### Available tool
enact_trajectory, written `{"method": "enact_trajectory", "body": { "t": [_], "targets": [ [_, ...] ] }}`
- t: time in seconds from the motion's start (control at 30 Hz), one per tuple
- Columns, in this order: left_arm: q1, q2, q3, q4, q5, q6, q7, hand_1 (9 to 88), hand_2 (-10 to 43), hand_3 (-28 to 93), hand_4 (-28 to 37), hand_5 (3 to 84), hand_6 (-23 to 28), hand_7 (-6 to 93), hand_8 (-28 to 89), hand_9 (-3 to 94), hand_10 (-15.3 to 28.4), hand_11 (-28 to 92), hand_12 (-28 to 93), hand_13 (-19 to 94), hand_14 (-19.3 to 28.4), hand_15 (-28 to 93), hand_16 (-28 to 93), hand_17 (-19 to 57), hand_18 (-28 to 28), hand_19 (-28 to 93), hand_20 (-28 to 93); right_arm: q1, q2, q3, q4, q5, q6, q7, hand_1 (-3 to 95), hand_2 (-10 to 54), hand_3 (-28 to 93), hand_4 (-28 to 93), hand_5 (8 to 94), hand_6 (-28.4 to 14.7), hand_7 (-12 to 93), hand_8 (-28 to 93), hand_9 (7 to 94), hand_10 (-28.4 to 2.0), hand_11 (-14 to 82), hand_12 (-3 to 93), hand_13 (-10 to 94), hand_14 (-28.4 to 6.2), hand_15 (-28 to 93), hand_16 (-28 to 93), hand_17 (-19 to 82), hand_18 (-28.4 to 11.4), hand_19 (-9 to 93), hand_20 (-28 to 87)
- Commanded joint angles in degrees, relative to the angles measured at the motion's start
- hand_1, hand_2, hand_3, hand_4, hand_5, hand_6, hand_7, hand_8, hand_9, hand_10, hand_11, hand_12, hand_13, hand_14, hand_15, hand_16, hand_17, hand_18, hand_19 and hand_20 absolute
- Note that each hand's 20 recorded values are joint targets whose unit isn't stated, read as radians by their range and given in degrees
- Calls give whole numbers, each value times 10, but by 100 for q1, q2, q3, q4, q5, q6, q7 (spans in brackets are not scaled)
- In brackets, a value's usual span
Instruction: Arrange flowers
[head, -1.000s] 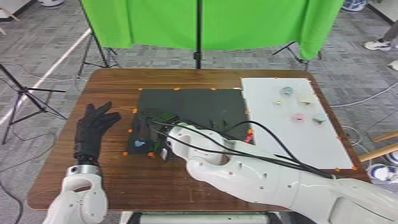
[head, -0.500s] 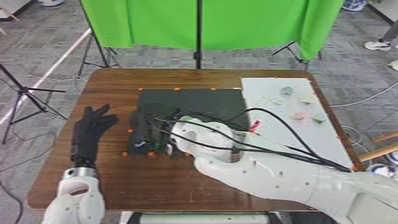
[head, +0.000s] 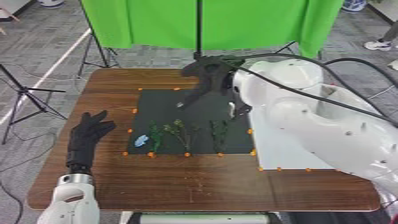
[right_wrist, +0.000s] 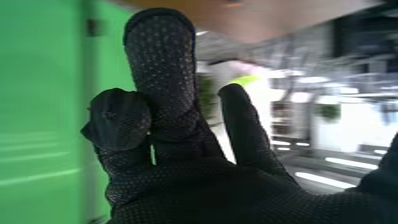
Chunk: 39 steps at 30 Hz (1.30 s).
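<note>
Below your loosely spread right hand in the head view, green sprigs look light and bendy, so pinch their lower stalks.

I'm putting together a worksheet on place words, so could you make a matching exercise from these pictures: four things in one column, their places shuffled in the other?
Things
1. light blue flower
2. white sheet
3. left hand
4. green cloth

Places
A. hanging beyond the far edge of the table
B. to the left of the dark mat
C. on the dark mat, near its near left corner
D. partly hidden behind the right arm

Right pairs: 1-C, 2-D, 3-B, 4-A
</note>
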<state>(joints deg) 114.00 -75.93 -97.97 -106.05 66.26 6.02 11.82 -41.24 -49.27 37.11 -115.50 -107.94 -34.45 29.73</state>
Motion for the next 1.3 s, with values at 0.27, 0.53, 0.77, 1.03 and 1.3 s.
{"method": "enact_trajectory", "body": {
  "t": [0.27, 0.53, 0.77, 1.03, 1.3],
  "targets": [
    [179, -206, -42, 47, 66, -118, -131, 216, 150, 541, -283, 520, 111, 52, -51, 538, 191, 225, 104, 440, 218, 263, -48, 122, 180, 306, 155, -1596, 1107, 1192, 724, -597, 80, 1378, 281, -95, 535, -161, 455, -25, 58, -47, 659, -193, 93, 163, 863, -61, 572, 276, 550, -198, 932, 504],
    [207, -269, -76, 39, 77, -155, -180, 214, 151, 546, -283, 520, 109, 51, -52, 538, 190, 225, 104, 440, 218, 263, -48, 123, 180, 307, 154, -2248, 1112, 1663, 1073, -766, 492, 1538, 349, -95, 565, -165, 522, -13, 95, -63, 743, -165, 110, 175, 899, -41, 572, 283, 588, -184, 932, 529],
    [238, -315, -96, 29, 110, -236, -220, 216, 150, 549, -283, 520, 109, 52, -51, 538, 191, 224, 104, 441, 217, 264, -48, 123, 179, 307, 154, -2627, 1058, 1886, 1315, -1053, 716, 1545, 378, -95, 573, -168, 535, -3, 112, -69, 761, -153, 119, 176, 913, -32, 572, 287, 601, -180, 932, 540],
    [209, -341, -102, 51, 114, -289, -247, 219, 149, 548, -283, 520, 108, 52, -51, 538, 192, 225, 104, 441, 217, 263, -48, 122, 180, 307, 154, -2977, 979, 2070, 1516, -1280, 981, 1597, 388, -95, 592, -170, 541, 2, 123, -75, 762, -151, 122, 176, 916, -30, 570, 291, 604, -177, 932, 544],
    [199, -366, -119, 72, 99, -331, -263, 219, 148, 553, -283, 519, 108, 52, -51, 538, 191, 224, 104, 441, 217, 263, -48, 122, 180, 308, 154, -3602, 941, 2341, 1515, -1257, 1554, 1251, 436, -95, 611, -189, 579, 26, 151, -91, 774, -136, 133, 175, 926, -19, 570, 292, 612, -170, 932, 544]
  ]
}}
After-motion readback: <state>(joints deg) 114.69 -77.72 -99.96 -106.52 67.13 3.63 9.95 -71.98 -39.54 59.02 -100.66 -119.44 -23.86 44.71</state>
